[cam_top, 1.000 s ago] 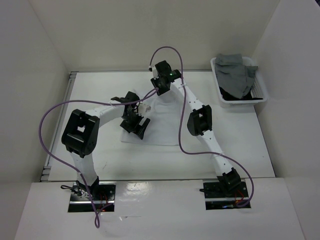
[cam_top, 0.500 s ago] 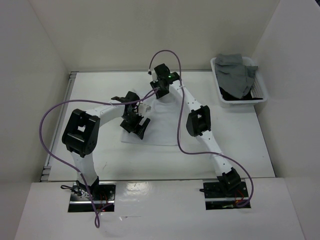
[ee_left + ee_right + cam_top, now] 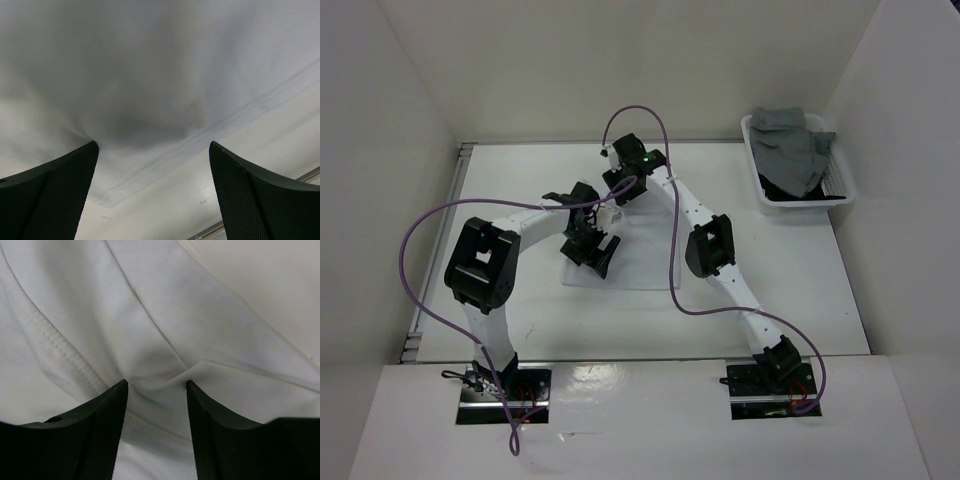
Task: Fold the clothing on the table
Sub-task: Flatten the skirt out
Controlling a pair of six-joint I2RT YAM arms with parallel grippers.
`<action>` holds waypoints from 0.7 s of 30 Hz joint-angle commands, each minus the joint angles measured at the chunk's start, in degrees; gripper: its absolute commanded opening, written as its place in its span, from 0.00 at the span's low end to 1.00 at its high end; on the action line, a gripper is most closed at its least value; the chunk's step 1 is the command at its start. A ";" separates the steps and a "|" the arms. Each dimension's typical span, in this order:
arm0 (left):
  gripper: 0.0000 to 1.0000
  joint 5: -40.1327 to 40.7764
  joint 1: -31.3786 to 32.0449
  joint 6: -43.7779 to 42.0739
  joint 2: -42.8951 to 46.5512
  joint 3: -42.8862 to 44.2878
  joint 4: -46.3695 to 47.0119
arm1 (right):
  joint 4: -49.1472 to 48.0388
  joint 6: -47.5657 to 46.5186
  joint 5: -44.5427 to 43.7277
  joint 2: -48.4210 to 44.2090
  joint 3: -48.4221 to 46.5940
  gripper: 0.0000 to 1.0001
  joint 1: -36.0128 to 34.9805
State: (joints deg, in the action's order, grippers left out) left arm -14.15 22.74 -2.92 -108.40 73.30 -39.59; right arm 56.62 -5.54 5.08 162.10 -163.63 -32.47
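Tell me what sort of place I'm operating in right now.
Probably a lab test cell for folding clothes: a white table boxed in by plain panels, left arm and right arm bolted at its near edge, a basket of garments.

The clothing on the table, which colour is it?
Plain white clothing, clearest in the right wrist view.

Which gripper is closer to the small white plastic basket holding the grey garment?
Right. The right gripper is over the far side of the plain white fabric clothing, well left of the small white plastic basket; the left gripper is over its near-left part, farther away.
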 commanded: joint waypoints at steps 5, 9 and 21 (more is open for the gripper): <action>0.97 -2.37 0.02 -0.77 -2.96 -0.61 -0.57 | -1.07 -0.69 -1.03 1.46 -2.83 0.31 -0.67; 0.97 -2.37 0.02 -0.77 -2.96 -0.61 -0.57 | -1.07 -0.70 -2.35 1.46 -2.83 0.07 -0.67; 0.96 -2.90 0.02 -1.30 -2.96 -0.61 -0.57 | -4.40 0.00 -7.80 -0.20 -3.98 0.00 -0.67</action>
State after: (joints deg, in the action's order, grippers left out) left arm -14.26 22.68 -3.05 -108.51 73.41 -39.66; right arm 56.36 -5.91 0.64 162.60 -164.46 -32.40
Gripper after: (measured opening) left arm 0.961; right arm 0.004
